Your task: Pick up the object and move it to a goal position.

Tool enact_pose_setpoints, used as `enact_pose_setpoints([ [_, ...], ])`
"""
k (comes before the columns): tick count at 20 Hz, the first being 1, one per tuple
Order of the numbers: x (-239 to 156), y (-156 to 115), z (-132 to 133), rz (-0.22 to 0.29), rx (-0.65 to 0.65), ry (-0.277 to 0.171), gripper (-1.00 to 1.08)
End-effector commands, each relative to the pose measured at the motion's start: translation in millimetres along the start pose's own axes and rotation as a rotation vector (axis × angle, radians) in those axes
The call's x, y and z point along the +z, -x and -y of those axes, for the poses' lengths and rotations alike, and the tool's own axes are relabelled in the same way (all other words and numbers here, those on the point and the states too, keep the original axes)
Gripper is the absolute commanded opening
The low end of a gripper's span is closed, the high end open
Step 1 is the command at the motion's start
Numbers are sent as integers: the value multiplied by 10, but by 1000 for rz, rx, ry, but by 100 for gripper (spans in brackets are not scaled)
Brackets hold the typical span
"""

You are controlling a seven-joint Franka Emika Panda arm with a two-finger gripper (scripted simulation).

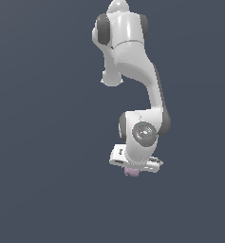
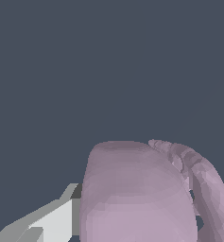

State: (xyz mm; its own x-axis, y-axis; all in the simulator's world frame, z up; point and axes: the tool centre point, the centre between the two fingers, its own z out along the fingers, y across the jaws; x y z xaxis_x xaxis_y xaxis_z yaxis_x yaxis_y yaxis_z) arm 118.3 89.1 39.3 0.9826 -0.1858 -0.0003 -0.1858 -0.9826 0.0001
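Pink-lilac object [image 2: 137, 194] between gripper [image 1: 131, 170] fingers

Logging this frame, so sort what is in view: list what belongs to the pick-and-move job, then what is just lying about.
Belongs to the job:
- pale pink-lilac lumpy blob, at the gripper
- white gripper, on the Panda arm

Just lying about:
- nothing else; only the plain dark grey backdrop shows, and no goal marker is visible
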Motion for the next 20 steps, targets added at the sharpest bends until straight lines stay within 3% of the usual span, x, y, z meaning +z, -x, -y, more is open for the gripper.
enact_pose_setpoints([
  [1,-6,-3,0,-1,0,0,-100],
  [11,-104,89,-7,-1,0,0,-100],
  [20,-398,364,-27,-1,0,0,-100],
])
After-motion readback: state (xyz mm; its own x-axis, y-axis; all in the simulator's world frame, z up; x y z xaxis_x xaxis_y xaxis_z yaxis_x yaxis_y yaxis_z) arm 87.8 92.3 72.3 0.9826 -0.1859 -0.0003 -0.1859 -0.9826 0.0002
